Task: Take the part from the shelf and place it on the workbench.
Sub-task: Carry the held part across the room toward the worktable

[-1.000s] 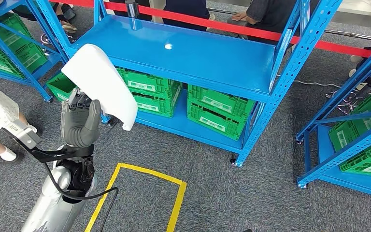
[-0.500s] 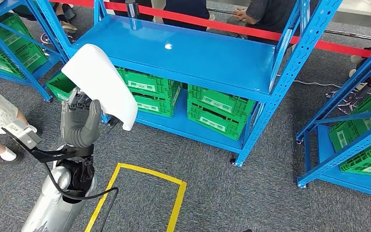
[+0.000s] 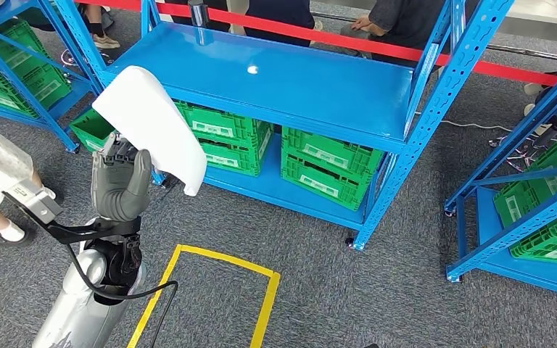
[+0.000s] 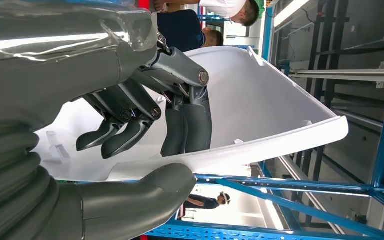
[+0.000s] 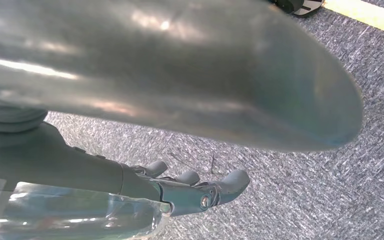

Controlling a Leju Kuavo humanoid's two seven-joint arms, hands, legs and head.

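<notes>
Head view: left hand (image 3: 120, 185) carries the white part (image 3: 151, 125) at about 9 o'clock, raised in front of the blue shelf (image 3: 275, 80).
Thumb below and fingers (image 4: 185, 120) inside pinch the part's rim, so the grip looks narrow; I would keep the wrist level and lower it slowly onto the table, clear of the shelf post. Right hand (image 5: 190, 190) hangs over the carpet, fingers loosely apart and holding nothing.
</notes>
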